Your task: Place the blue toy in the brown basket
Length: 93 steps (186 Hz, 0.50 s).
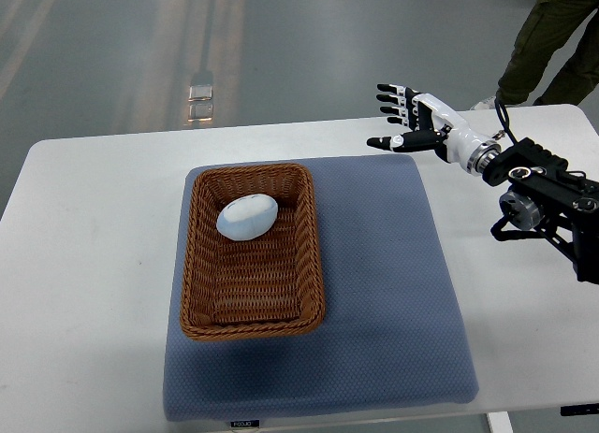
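A blue mat (374, 293) is covering the middle of a white table (84, 265), lying below and to the left of the robot's right hand (412, 122) as the picture shows them. On the mat a brown basket (251, 321) is sitting well apart from the hand, off to its left and nearer the camera. The blue toy (248, 216), a pale egg-shaped piece, is lying inside the basket toward its far end, resting on the woven floor and not touching the hand.

The right hand is hovering over the mat's far right corner with its fingers (391, 100) spread wide and the thumb held out, gripping nothing. Its arm (538, 185) is reaching in from the right edge. No left hand is showing.

Judging from how things lie, the toy is already where the task wants it, so the step in hand appears to be clearing the arm away. Doing that well means keeping the fingers spread and the hand high, drawing back toward the right edge, away from the basket, so nothing is catching the rim or nudging the mat.

Beyond the hand, past the table's far edge, a person's legs (552, 40) are standing on the grey floor.
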### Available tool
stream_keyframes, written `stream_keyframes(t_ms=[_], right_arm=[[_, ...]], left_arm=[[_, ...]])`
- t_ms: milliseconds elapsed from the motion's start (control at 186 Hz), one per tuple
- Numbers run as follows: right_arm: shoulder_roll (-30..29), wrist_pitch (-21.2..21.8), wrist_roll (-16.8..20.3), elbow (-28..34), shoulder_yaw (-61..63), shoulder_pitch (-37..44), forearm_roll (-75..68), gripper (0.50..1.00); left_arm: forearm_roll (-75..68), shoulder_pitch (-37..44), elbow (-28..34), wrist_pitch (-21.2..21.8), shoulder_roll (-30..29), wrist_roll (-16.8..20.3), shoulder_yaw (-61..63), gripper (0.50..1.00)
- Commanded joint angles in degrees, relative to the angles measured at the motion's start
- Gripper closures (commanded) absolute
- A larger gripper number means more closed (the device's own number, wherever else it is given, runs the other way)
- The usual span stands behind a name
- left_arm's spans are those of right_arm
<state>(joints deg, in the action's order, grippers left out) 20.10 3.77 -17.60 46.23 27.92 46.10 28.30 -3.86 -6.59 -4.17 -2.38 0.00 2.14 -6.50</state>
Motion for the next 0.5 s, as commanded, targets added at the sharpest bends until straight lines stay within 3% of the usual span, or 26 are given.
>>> stream_keyframes(t_ms=[0, 102, 494], right_arm=[[-0.1, 0.4, 2.4, 0.0, 4.5, -4.3, -4.4, 0.591], [-0.5, -0.5, 4.9, -0.1, 4.9, -5.6, -8.1, 0.591], [-0.8, -1.9, 4.4, -0.1, 8.4, -6.4, -13.7, 0.589]], left_arm=[[0.0, 0.0, 0.0, -0.1, 0.0, 0.0, 0.0, 0.500], [0.0, 0.0, 0.0, -0.1, 0.0, 0.1, 0.0, 0.500], [0.0, 0.0, 0.1, 0.0, 0.0, 0.0, 0.0, 0.500]])
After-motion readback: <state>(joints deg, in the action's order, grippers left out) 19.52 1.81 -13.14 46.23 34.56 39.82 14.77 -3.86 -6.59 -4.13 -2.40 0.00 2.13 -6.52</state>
